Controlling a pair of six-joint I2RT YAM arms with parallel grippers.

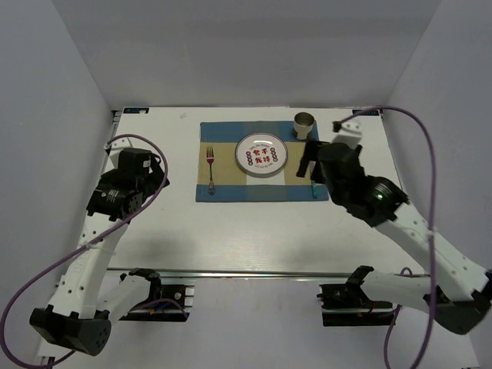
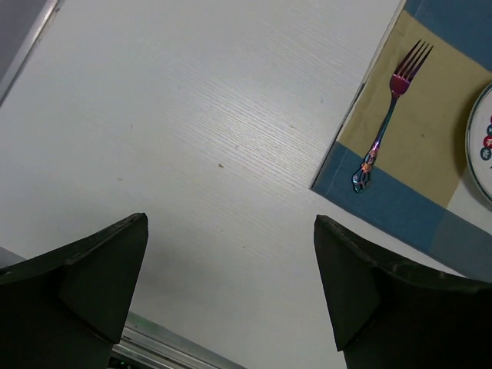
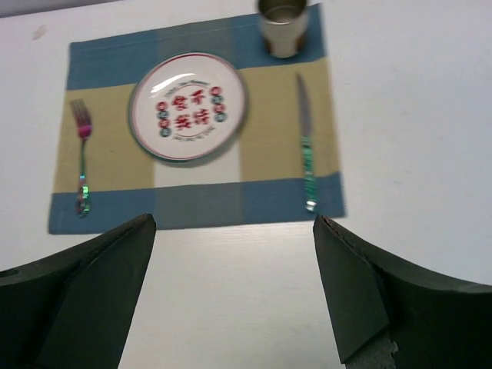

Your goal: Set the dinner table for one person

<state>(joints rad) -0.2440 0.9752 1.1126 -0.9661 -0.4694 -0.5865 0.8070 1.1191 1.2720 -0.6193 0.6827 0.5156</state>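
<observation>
Currently the white table [image 1: 254, 231] fills the middle of the top view, with a metal rail on its near edge, and carries a blue-and-tan placemat [image 1: 231, 192] toward the far side. On the placemat: plate [image 1: 261, 154] at centre, fork [image 1: 210, 169] to its left, knife [image 3: 306, 146] to its right, metal cup [image 1: 304, 125] at the far right corner. Left end effector [image 2: 231, 223] spread wide over bare table left of the fork, holding nothing; right end effector [image 3: 233, 221] likewise spread and empty, above the placemat's right edge.

Robot lab: plain white enclosure [image 1: 54, 77]
</observation>
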